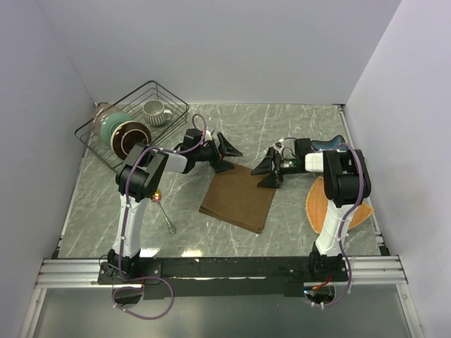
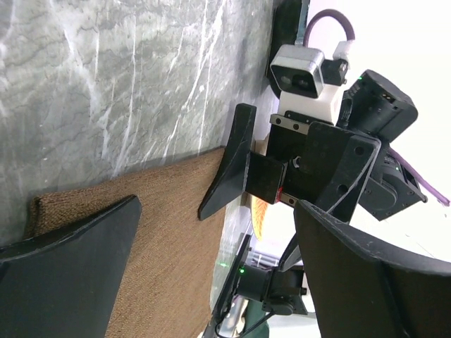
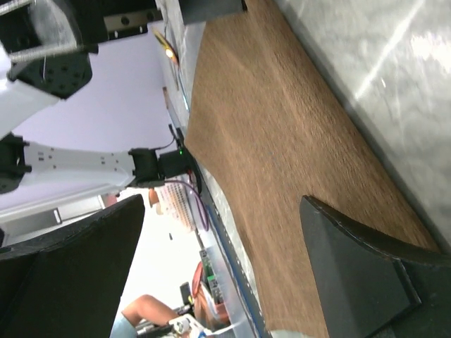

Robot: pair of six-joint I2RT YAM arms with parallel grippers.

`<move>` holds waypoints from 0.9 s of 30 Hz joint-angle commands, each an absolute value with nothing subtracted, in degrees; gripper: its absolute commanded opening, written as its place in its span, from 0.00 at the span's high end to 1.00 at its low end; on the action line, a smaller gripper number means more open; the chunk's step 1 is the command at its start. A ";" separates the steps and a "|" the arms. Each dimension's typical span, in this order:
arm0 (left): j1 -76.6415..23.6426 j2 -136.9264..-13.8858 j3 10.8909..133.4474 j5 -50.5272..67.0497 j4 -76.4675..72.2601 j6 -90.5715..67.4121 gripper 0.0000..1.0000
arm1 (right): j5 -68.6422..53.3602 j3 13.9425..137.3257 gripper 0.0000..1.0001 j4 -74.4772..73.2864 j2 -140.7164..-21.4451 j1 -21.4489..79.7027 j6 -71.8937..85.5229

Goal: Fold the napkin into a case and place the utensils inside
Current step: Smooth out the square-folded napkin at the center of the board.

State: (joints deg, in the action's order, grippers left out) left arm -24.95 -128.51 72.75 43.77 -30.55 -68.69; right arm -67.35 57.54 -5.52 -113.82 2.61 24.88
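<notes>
The dark-brown napkin [image 1: 238, 199] lies flat on the marble table, a rectangle slanting toward the front. My left gripper [image 1: 227, 155] is open and empty just above its far left corner. My right gripper [image 1: 268, 172] is open and empty at its far right corner, facing the left one. The napkin fills the lower left of the left wrist view [image 2: 151, 232], and my right gripper [image 2: 232, 165] shows beyond it there. The napkin also runs across the right wrist view [image 3: 282, 134]. A slim utensil [image 1: 164, 211] with a gold-orange bowl lies left of the napkin, beside my left arm.
A black wire basket [image 1: 173, 95] at the back left holds a mug [image 1: 155, 111] and bowls [image 1: 123, 134]. An orange-tan fan-shaped mat [image 1: 318, 208] lies under my right arm. Grey walls close the table on three sides.
</notes>
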 commanded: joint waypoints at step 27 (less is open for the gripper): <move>-25.85 -109.59 48.43 49.40 -19.26 -51.69 0.01 | -59.68 55.81 0.00 -8.25 -110.03 5.89 24.36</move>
